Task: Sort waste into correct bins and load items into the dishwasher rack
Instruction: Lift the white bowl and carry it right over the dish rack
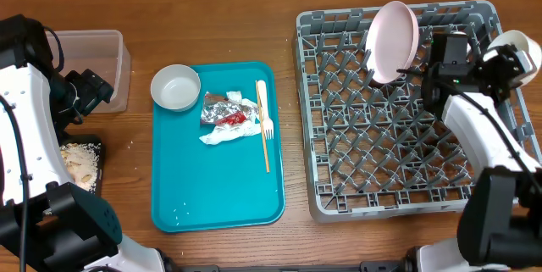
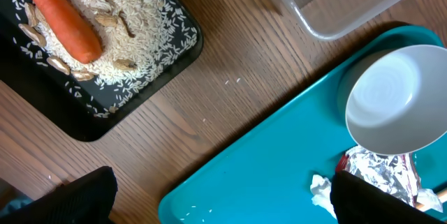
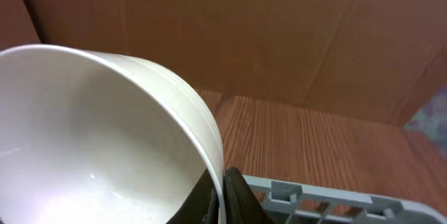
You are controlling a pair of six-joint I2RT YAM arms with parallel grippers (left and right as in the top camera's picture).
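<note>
My right gripper (image 3: 222,197) is shut on the rim of a small white bowl (image 3: 98,140), one finger inside and one outside. It holds the bowl (image 1: 518,50) above the far right corner of the grey dishwasher rack (image 1: 398,136). A white-pink plate (image 1: 394,41) stands upright in the rack. My left gripper (image 2: 223,206) hangs open to the left of the teal tray (image 2: 279,161). On that tray lie another white bowl (image 2: 392,102), a foil wrapper (image 2: 380,168), a crumpled napkin (image 2: 321,190) and a white fork (image 1: 264,124). The carrot (image 2: 59,16), rice and nut pieces lie in the black tray (image 2: 150,77).
The clear tub (image 1: 100,60) stands at the far left, behind the black tray (image 1: 95,149). A few rice grains lie on the teal tray (image 1: 216,187) near its front left corner. A brown cardboard wall rises behind the table.
</note>
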